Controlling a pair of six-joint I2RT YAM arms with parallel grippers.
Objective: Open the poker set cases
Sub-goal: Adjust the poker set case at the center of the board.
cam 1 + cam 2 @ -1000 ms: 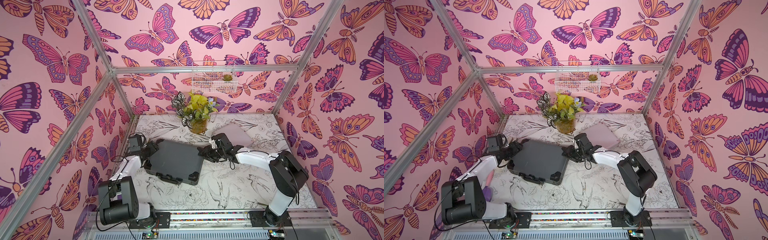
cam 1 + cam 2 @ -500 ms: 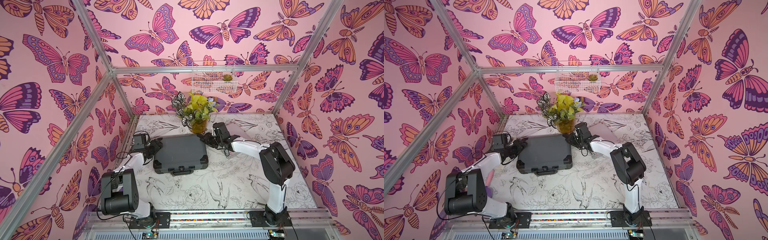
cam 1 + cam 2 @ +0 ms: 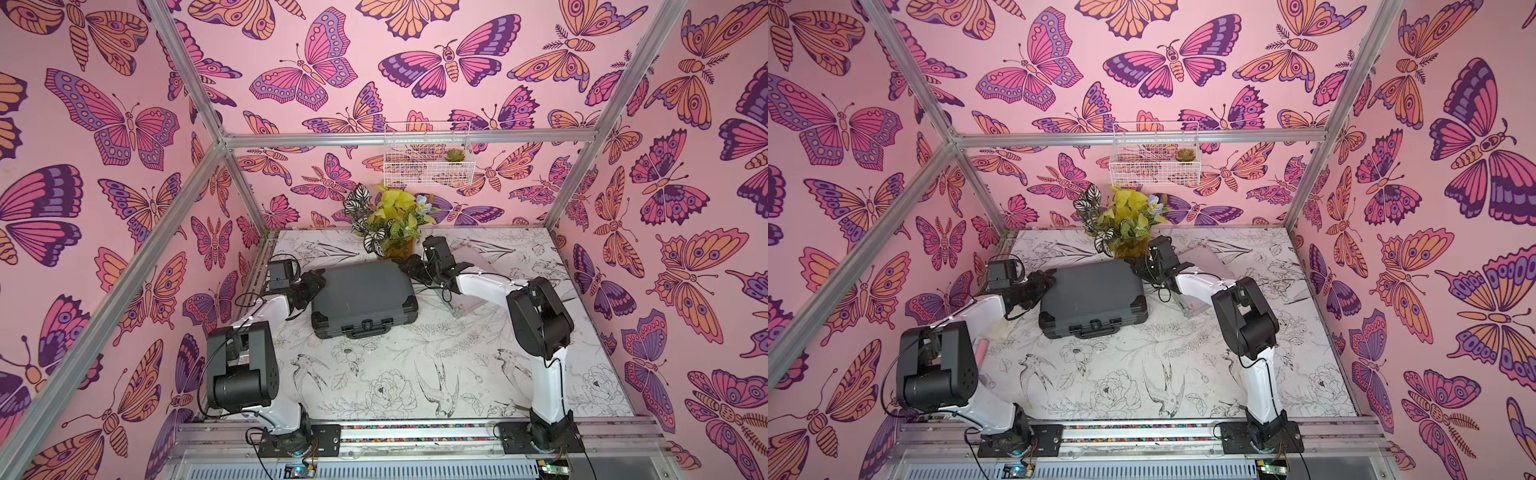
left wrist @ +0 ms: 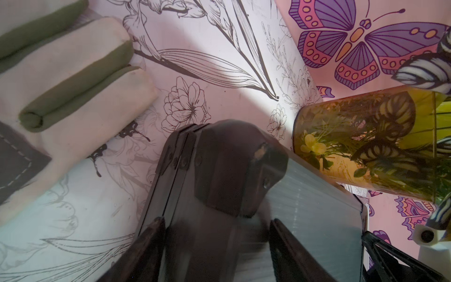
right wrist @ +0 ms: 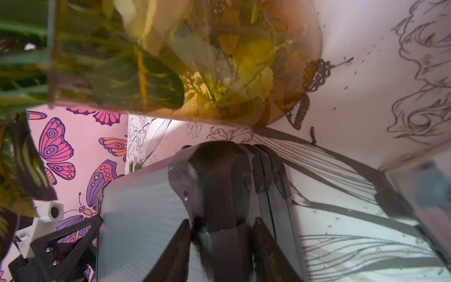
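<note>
Pink butterfly-print walls enclose a white tabletop [image 3: 415, 374] covered in black line drawings of birds and flowers. Near its middle the larger dark grey ribbed plastic case [image 3: 361, 291] with black corners lies flat and closed, its handle [image 3: 365, 328] and latches on the front edge (the side facing the arm bases). The left gripper [image 3: 318, 279] is at the case's rear left corner. In the left wrist view its fingers [image 4: 146, 249] stand at a middling spread, pressed on either side of the black corner cap. The right gripper [image 3: 409, 266] clasps the rear right corner the same way. The smaller silvery-pink aluminium case [image 3: 478, 259] lies flat, partly hidden under the right arm. An amber glass vase [image 3: 399, 249] of leaves stands just behind the grey case. A folded cream-and-olive cloth [image 4: 73, 73] lies near the left gripper.
</note>
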